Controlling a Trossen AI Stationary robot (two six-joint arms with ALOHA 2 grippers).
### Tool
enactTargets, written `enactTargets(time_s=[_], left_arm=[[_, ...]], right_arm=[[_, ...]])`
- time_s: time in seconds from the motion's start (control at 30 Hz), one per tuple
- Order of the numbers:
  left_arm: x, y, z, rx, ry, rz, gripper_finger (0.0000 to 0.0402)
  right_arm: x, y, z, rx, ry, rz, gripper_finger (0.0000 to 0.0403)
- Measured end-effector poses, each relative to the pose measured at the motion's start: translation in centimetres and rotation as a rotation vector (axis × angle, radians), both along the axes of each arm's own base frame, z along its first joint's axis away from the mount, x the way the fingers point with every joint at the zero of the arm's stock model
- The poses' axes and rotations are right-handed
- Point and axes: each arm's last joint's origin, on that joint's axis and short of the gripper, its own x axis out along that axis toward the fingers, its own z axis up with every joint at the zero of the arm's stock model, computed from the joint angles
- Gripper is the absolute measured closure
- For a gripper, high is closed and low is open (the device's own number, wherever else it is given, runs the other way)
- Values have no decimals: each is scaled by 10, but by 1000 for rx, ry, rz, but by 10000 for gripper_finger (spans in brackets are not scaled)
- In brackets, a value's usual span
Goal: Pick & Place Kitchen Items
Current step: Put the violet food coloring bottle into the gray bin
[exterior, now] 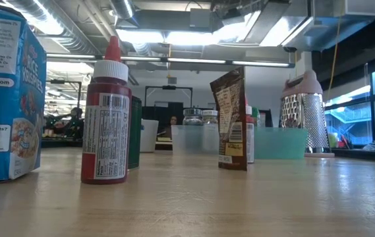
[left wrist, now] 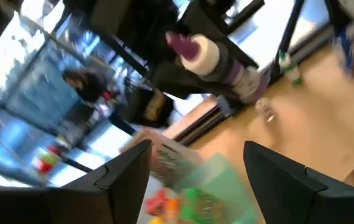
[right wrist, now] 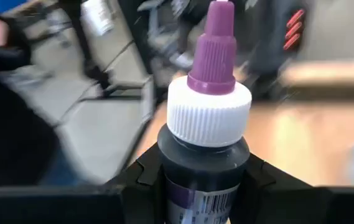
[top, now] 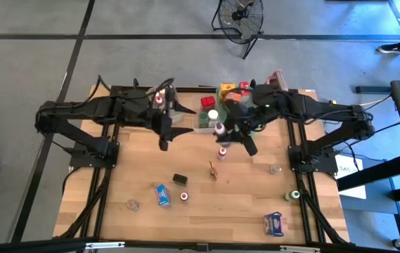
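Note:
My right gripper [top: 225,131] [right wrist: 203,180] is shut on a small dark bottle [right wrist: 204,124] with a white ribbed cap and a purple nozzle, held in the air near the teal tray [top: 205,121] at the table's far middle. My left gripper [top: 171,132] [left wrist: 198,149] stands open a little to the left of it with nothing between its fingers; its wrist view shows the same bottle [left wrist: 211,59] farther off. Other kitchen items lie loose on the wood: a red bottle [top: 223,151], a brown packet [top: 214,170] and a blue box [top: 162,195]. My right gripper pinches the bottle's dark body [right wrist: 204,171] just below the white cap, one finger on each side. The fingers come from the table's right, nearly level. The cap and nozzle stick up past the fingers, and the bottle is lifted clear of the table.
Boxes and packets crowd the far edge by the tray [top: 229,90]. A small jar [top: 275,169], a green-capped item [top: 292,195] and a purple box [top: 275,223] lie on the right half, and a jar [top: 132,204] lies near left. The low view shows a grater [exterior: 304,115].

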Motion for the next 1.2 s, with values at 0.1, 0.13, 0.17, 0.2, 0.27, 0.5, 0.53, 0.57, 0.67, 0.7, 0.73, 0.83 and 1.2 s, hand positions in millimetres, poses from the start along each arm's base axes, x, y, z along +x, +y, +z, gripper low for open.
enactTargets(time_s=[0.1, 0.13, 0.17, 0.2, 0.27, 0.5, 0.53, 0.57, 0.67, 0.7, 0.73, 0.83, 1.2], left_arm=[[2, -4, -1, 150, 20, -71, 153], [4, -5, -2, 183, 20, -95, 153], [7, -6, -4, 203, 26, -119, 153], [10, -7, -6, 217, 35, -140, 153], [18, -9, -9, 227, 31, -159, 155], [29, -10, -14, 228, 26, -174, 156], [30, -10, -15, 222, 26, -183, 156], [30, -10, -15, 219, 26, -191, 157], [30, -11, -17, 210, 41, -215, 160], [29, -11, -17, 206, 49, -218, 161], [29, -11, -18, 199, 60, -222, 162], [28, -12, -22, 179, 99, -233, 167], [31, -14, -30, 195, 149, -313, 185]], right_arm=[[8, -4, -9, 117, 69, 86, 290], [10, -5, -12, 148, 93, 110, 290], [13, -5, -14, 169, 104, 130, 290], [17, -5, -18, 189, 122, 145, 290], [23, -5, -25, 220, 161, 180, 290], [45, -4, -50, 297, 257, 258, 290], [48, -4, -53, 302, 268, 254, 290], [50, -5, -56, 308, 278, 251, 290], [55, -8, -61, 338, 289, 276, 290], [55, -9, -61, 345, 291, 279, 290], [55, -10, -62, 351, 297, 276, 290], [55, -15, -61, 357, 292, 271, 290], [55, -27, -61, 397, 292, 267, 290]])
